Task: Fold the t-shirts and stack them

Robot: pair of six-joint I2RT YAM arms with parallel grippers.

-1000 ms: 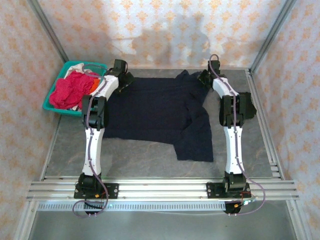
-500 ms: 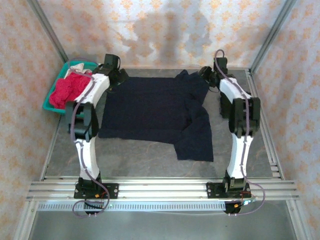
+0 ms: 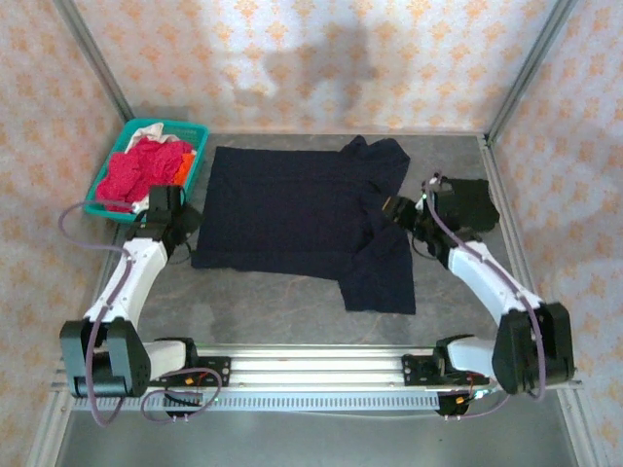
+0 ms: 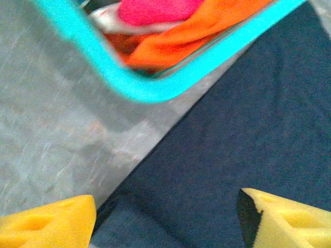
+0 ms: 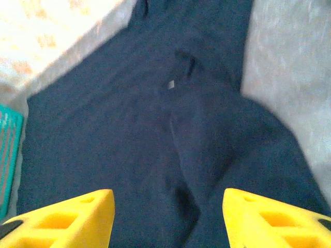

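- Top external: the navy t-shirt lies spread on the tabletop, one part doubled over toward the right into a loose flap. The left gripper sits at the shirt's left edge, just beside the teal basket that holds the magenta-red shirt. The right gripper is at the shirt's right side, with a black garment behind it. Pinching only the top layer of that flap could drag it askew.
- Left wrist: the jaws stand apart, holding nothing, straddling the navy hem. The basket rim and an orange shirt are near, so a stray reach could knock the basket.
- Right wrist: the jaws are open and empty over rumpled navy cloth; closing on a wrinkle would likely bunch the fold.
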